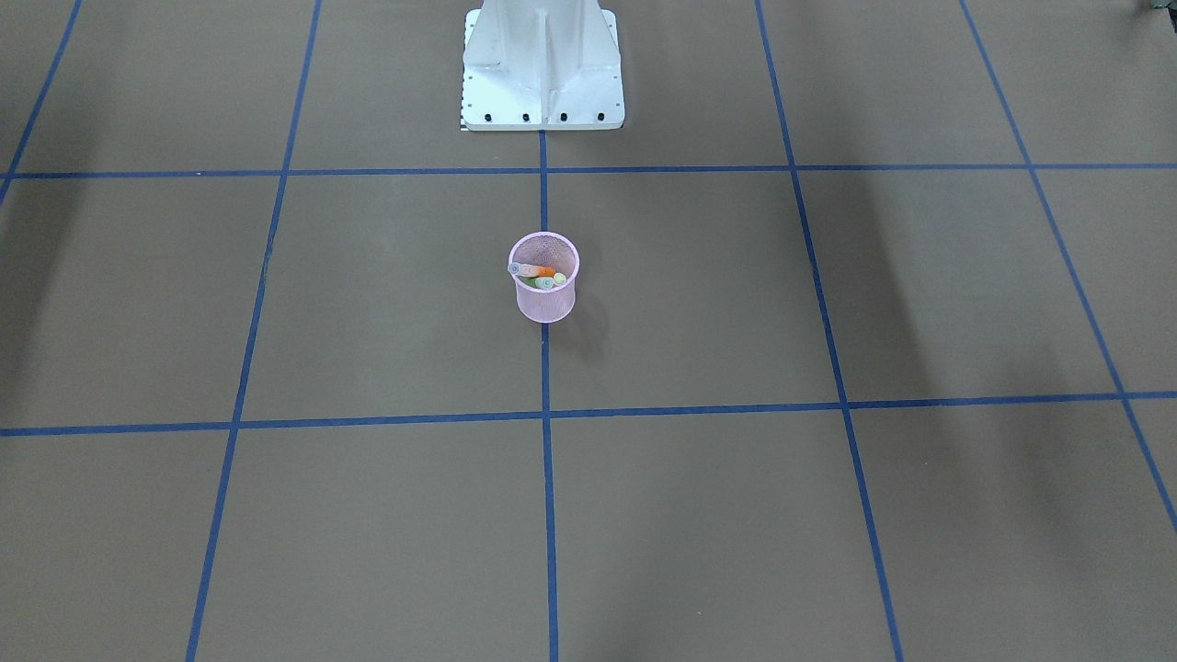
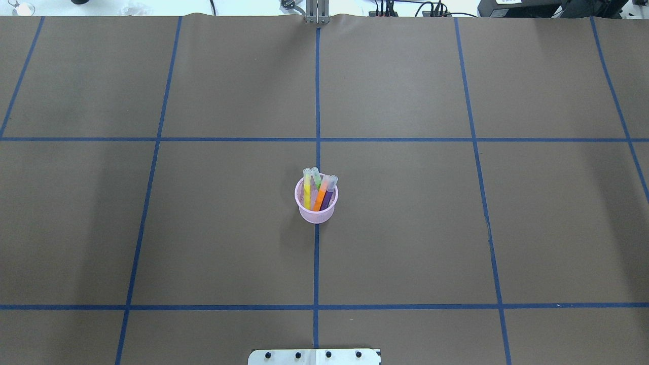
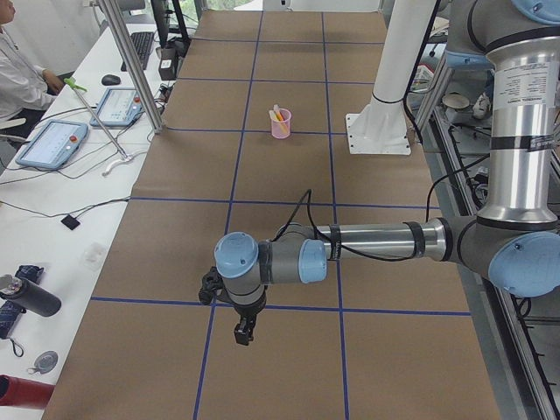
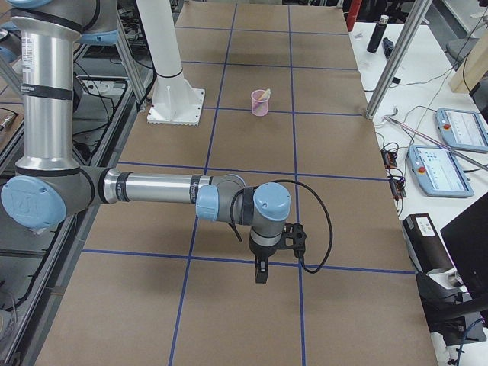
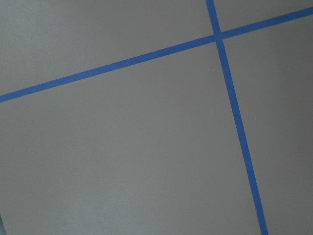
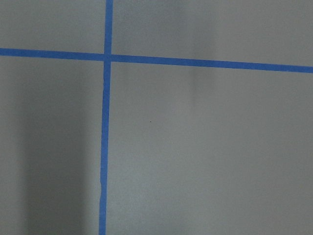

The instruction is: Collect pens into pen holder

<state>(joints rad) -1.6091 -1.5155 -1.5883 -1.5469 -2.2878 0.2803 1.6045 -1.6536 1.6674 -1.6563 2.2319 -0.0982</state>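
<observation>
The pink mesh pen holder (image 2: 317, 215) stands upright at the middle of the table, on a blue tape line. Several pens lean inside it with pale caps up: yellow (image 2: 307, 191), green (image 2: 317, 178), orange (image 2: 320, 197) and purple (image 2: 329, 195). The front view shows the holder (image 1: 544, 303) with cap ends just inside its rim. My left gripper (image 3: 242, 332) hangs over bare paper far from the holder (image 3: 280, 128), seen only in the left side view. My right gripper (image 4: 261, 273) hangs likewise at the other end. I cannot tell whether either is open or shut.
The white robot base (image 1: 542, 74) stands behind the holder. Blue tape lines (image 5: 230, 98) cross the brown paper; both wrist views show only paper and tape. A seated person (image 3: 17, 79) and tablets (image 3: 52, 140) are on the side bench.
</observation>
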